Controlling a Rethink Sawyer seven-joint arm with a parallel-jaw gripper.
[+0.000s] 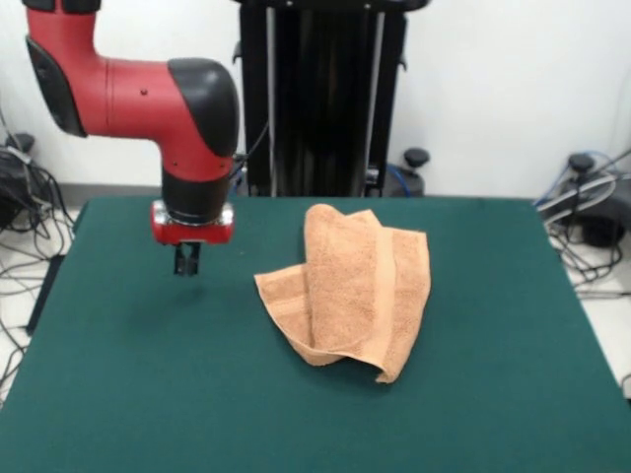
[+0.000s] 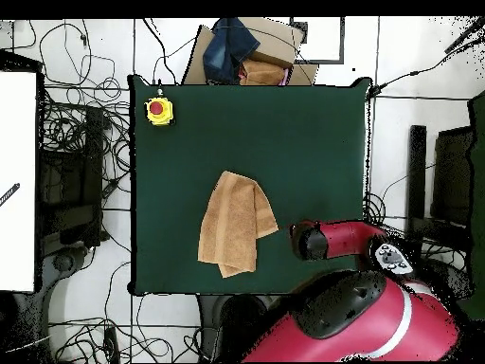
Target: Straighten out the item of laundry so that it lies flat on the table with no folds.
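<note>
Claw [image 1: 187, 261] hangs above the table [image 1: 118, 374], fingers close together, nearly closed, holding nothing; in the overhead view the arm's wrist hides it. The peach-orange towel [image 1: 347, 291] lies beside it, apart from the claw, near the table's middle, folded over itself in overlapping layers with a woven band along one edge. A yellow box with a red button [image 2: 159, 110] sits at one table corner, well apart from the towel.

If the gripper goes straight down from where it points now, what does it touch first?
Probably the bare green table. The gripper points downward beside the towel, clearly apart from it.
</note>
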